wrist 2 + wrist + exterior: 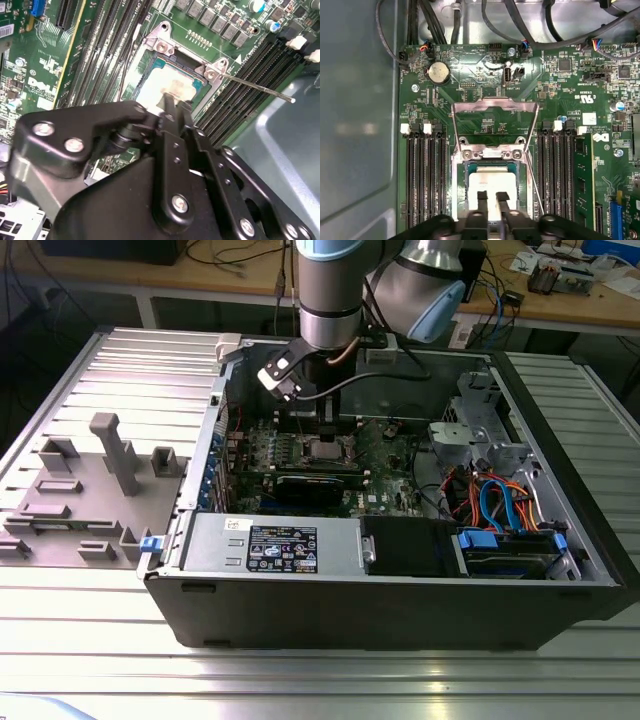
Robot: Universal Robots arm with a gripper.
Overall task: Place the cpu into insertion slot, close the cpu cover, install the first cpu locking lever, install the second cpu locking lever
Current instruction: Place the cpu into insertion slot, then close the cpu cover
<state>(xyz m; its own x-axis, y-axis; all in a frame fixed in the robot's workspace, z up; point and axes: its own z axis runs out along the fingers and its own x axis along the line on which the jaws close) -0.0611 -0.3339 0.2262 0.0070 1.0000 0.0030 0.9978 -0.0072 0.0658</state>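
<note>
1. Directly under your claw (491,196), the cpu (492,177) lies flat in the slot (458,195) with its silver top up. Both wrist views show it seated there.
2. Your claw's fingers (481,200) are drawn all but together, with only a sliver of gap between them, and they grip nothing. They hang right over the cpu. You cannot tell whether the tips touch it.
3. Just beyond the fingertips, the cover (495,104) stands raised off the slot. It is hinged at the slot edge farthest from the claw, and green board (485,75) shows through its window. It is not yet closed over the cpu.
4. Beside the claw, a thin metal lever (255,86) sticks out from a corner of the slot. It slants away over the memory slots (425,175), and its tip is free in the air.
5. Those long black memory slots run in rows on both sides of the claw, parallel to the slot's edges.
6. Above the claw, in the exterior view, your arm (330,290) reaches straight down into the open case (400,590), so the claw sits low over the board near the case's middle.
7. Under the case lies a ribbed metal surface (300,670). A set of grey fixtures (110,455) stands on it outside the case, well apart from the claw, toward the exterior view's left.
</note>
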